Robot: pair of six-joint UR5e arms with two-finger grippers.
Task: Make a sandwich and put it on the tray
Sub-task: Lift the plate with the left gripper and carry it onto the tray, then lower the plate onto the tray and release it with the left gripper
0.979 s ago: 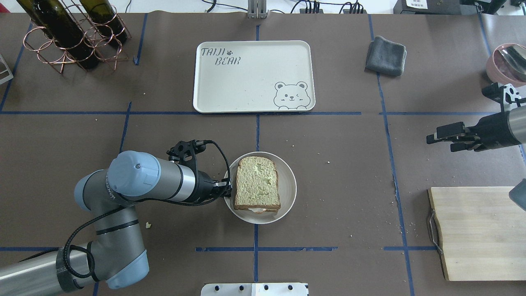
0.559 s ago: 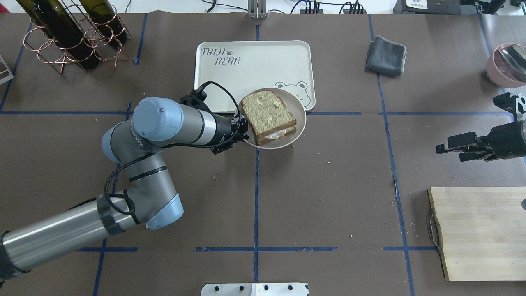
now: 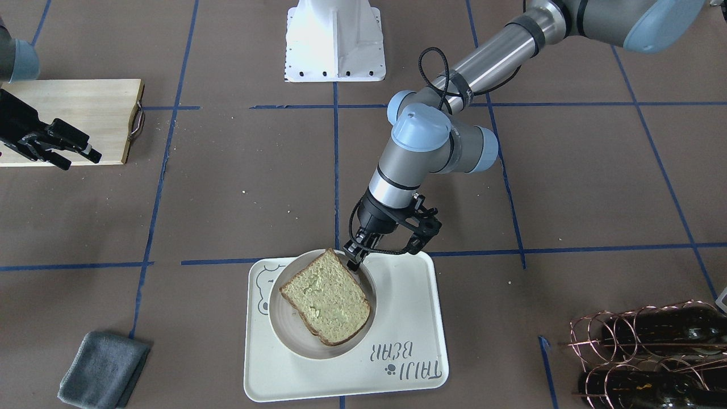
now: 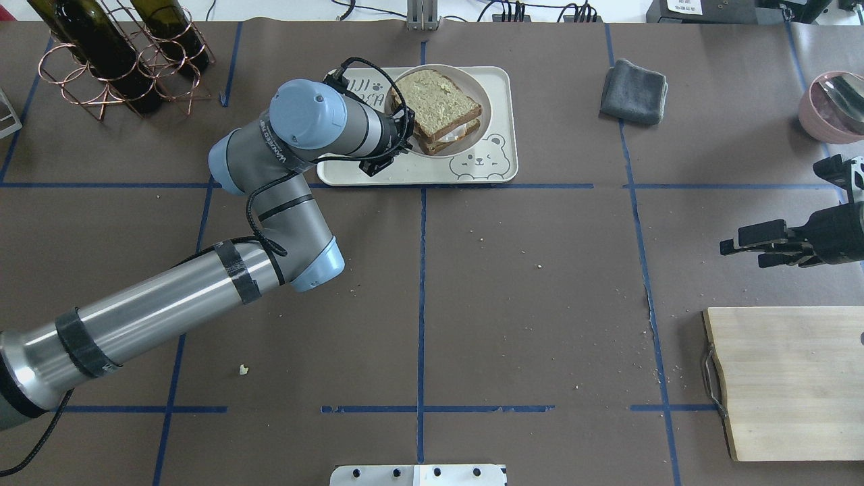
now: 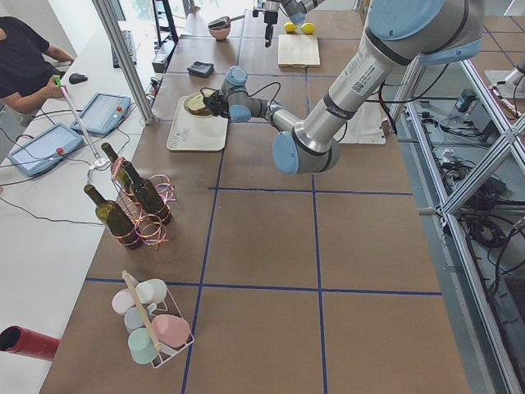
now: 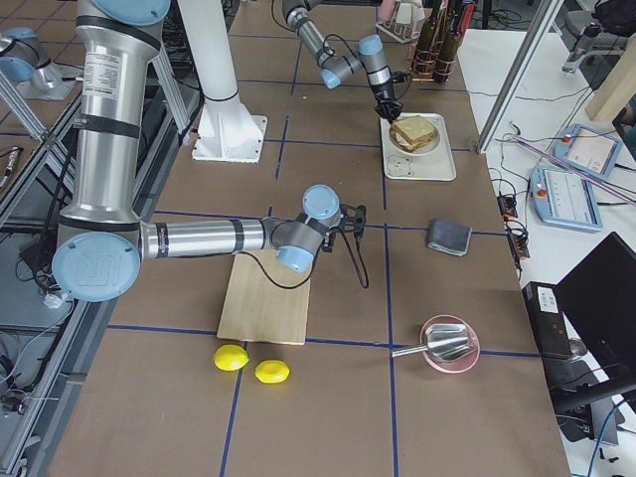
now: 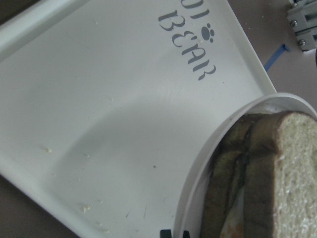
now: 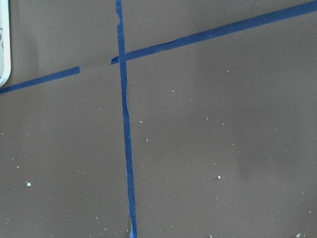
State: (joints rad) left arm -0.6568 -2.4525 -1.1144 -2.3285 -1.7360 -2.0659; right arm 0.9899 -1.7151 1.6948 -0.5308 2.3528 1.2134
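The left tool [image 3: 352, 260] pinches the rim of the round, smooth plate [image 4: 487, 101]. The plate carries the sandwich [image 4: 442, 108] over the glossy white tray [image 4: 432, 169]; whether it touches the tray is unclear. Overhead, the arm hides part of the lettering, while the front view shows it whole. The wrist and overhead views show the stacked brown crusts. The right tool [image 4: 746, 247] has its fingers spread above the brown, blue-taped table [image 4: 540, 304].

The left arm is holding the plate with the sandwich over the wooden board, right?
No. The left arm holds the plate with the sandwich over the white bear tray, not the wooden board; the overhead view shows it.
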